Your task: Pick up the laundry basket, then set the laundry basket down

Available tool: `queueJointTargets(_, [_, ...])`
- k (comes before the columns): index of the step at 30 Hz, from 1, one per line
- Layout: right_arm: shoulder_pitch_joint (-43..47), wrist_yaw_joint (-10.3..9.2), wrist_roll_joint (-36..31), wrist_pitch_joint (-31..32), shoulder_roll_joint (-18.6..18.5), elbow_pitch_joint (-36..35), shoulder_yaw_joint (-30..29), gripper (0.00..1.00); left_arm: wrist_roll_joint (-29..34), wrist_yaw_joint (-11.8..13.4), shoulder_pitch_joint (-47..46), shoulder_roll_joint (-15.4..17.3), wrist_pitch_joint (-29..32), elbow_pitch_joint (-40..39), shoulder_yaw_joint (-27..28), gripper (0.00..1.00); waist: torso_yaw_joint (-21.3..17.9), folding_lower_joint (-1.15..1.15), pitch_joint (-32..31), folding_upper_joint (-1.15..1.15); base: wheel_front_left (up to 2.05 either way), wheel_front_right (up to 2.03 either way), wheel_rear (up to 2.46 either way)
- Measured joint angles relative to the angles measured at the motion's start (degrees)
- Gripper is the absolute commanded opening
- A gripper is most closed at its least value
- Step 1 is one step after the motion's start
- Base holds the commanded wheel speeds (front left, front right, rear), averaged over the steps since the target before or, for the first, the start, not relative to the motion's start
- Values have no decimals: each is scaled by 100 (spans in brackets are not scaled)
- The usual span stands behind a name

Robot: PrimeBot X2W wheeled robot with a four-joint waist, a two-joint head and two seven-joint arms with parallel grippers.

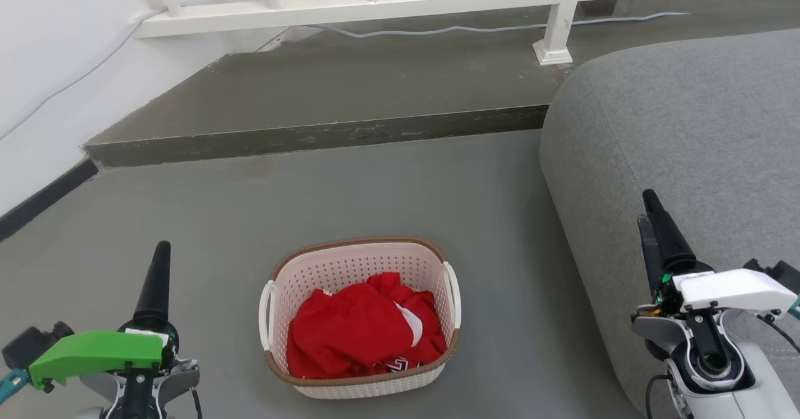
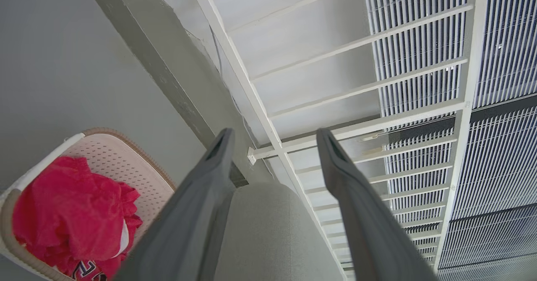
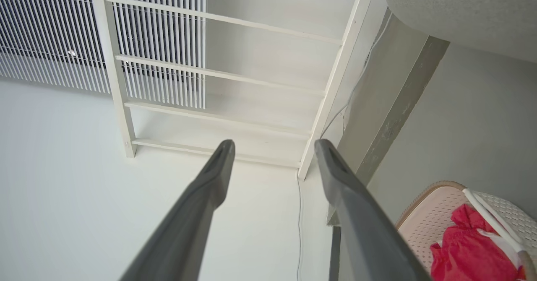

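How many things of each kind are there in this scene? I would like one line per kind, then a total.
Laundry basket: 1
Red clothing heap: 1
Grey sofa: 1
Grippers: 2, left gripper and right gripper
Total: 5

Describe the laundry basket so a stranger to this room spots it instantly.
Start at the big grey sofa on the right; on the floor left of it sits the laundry basket. It is cream perforated plastic with a brown rim, white handles and a red garment inside.
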Motion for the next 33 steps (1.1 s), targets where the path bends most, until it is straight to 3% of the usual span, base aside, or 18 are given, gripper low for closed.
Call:
queueJointTargets(17, [-298, -5, -1801, -396, -370, 34, 732, 100, 2000, 76, -6, 236, -335, -234, -254, 100, -7, 0, 15, 0, 0, 0, 0])
queueJointTargets(23, [-414, -202, -2613, -503, -455, 60, 1048, 100, 2852, 264, -12, 244, -472, -390, -286, 100, -6, 0, 25, 0, 0, 0, 0])
queueJointTargets(33, [-604, -360, -3589, -701, -456, 8, 1363, 100, 3824, 414, -17, 202, -655, -573, -449, 100, -7, 0, 42, 0, 0, 0, 0])
